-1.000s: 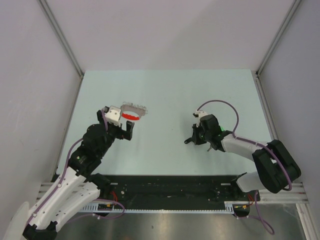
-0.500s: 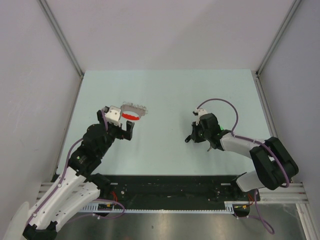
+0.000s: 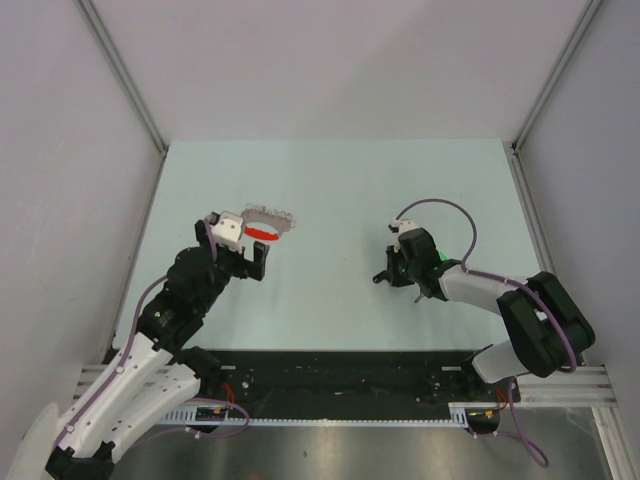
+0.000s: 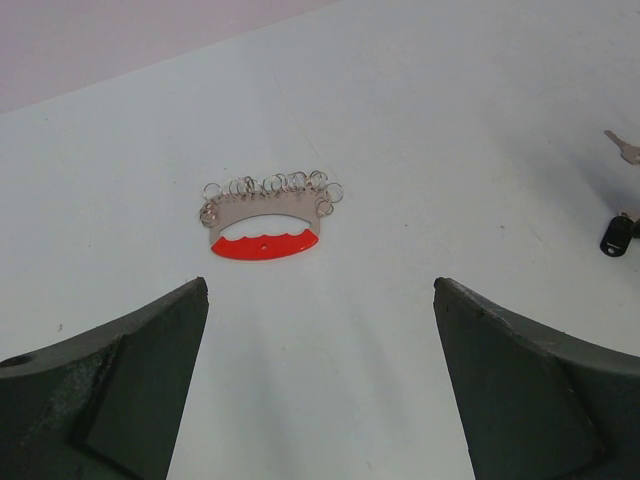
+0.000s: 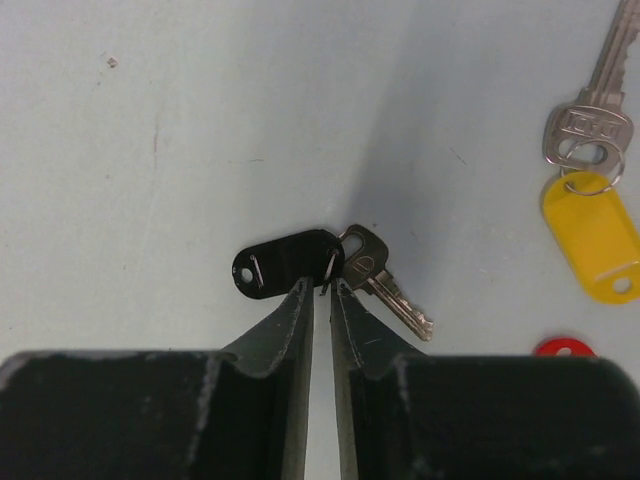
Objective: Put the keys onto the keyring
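Observation:
The keyring (image 3: 265, 226) lies flat on the table, red arc towards me; it also shows in the left wrist view (image 4: 265, 215). My left gripper (image 3: 252, 262) is open and empty just short of it (image 4: 320, 290). My right gripper (image 3: 384, 277) is down at the table, its jaws nearly closed (image 5: 322, 287) on the small wire ring of the black key (image 5: 285, 263). The yellow key (image 5: 595, 235) lies to the right of it, with the edge of the red key's tag (image 5: 563, 347) below. A bit of green (image 3: 440, 258) shows beside the right wrist.
White walls and metal frame posts (image 3: 128, 90) close in the table on three sides. The black base rail (image 3: 340, 375) runs along the near edge. In the left wrist view the black key (image 4: 617, 236) and a silver key blade (image 4: 625, 148) show far right.
My right wrist has shifted slightly over the black key. The left arm and the keyring have not moved.

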